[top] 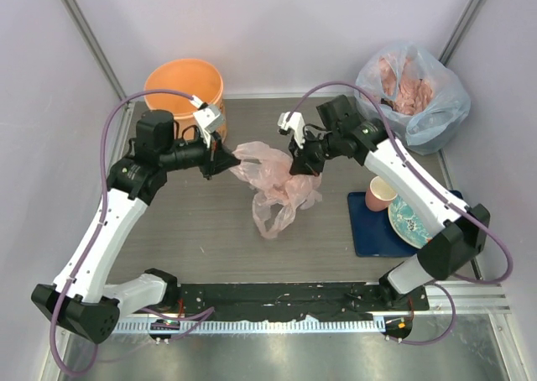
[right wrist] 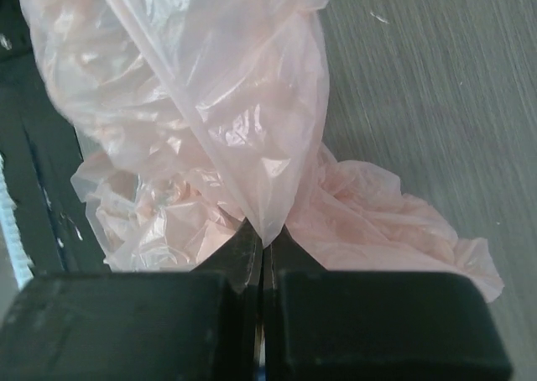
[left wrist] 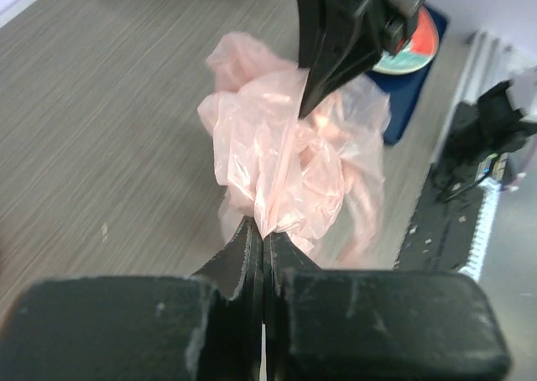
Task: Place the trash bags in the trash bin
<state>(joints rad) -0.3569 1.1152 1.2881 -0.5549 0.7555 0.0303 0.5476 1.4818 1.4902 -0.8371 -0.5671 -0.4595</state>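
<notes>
Trash bag (top: pixel 284 193) strung between left gripper (left wrist: pixel 263 232), right gripper (right wrist: pixel 264 237) (2 pinch points).

The trash bags (top: pixel 277 188) sit mid-frame between the left hand (top: pixel 220 159) and right hand (top: pixel 299 161). The trash bin (top: pixel 185 83) stands upper left, seemingly at the tabletop (top: pixel 193 230) edge.

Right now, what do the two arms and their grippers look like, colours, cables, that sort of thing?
Both the left arm and right arm have white links, black joints and a looping lilac cable. The left gripper and right gripper have tapered black fingers ahead of a white wrist block.
</notes>
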